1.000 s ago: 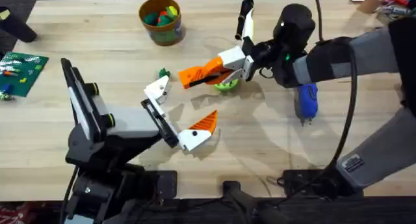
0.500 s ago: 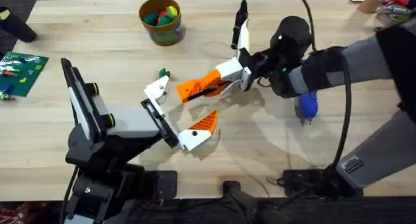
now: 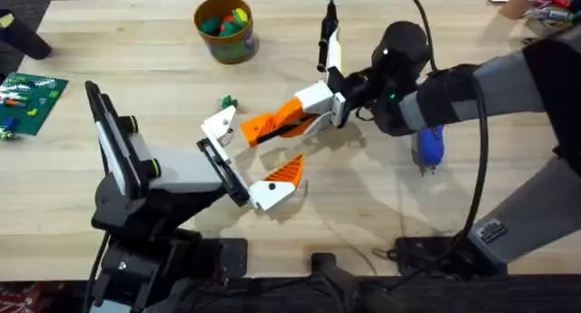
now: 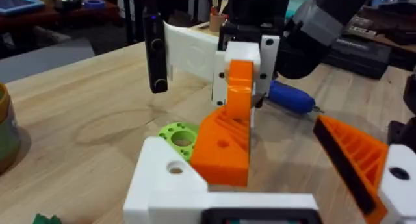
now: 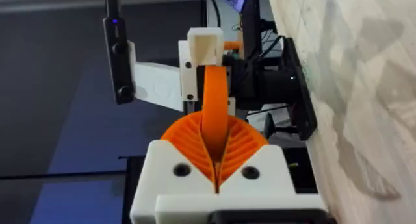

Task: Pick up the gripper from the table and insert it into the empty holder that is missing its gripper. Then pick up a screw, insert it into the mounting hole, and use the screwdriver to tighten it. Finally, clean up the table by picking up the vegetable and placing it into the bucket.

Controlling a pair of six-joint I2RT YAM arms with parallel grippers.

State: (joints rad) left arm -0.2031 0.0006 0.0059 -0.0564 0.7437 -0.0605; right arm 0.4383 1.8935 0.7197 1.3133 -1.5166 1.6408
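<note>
Wooden table (image 3: 381, 204), right end effector (image 3: 263, 127) clamping gripper (image 4: 227, 136), no legible writing

No legible text or labels.

**Crowded middle, open flanks**

The right gripper (image 3: 283, 122), clamped on the gripper (image 3: 259, 127), fills the table's (image 3: 363, 213) centre, its orange tip just beside the holder (image 3: 220, 124) on the left gripper (image 3: 243, 159). The gap between them is narrow. A lime-green ring (image 4: 179, 134) lies under the right arm, and a small green piece (image 3: 227, 102) sits near the holder on its far side. The bucket (image 3: 224, 27) stands at the far edge, well apart, with bare wood around it. A blue screwdriver (image 3: 428, 145) lies beside the right arm. Bare wood runs along the near edge on the left.
</note>
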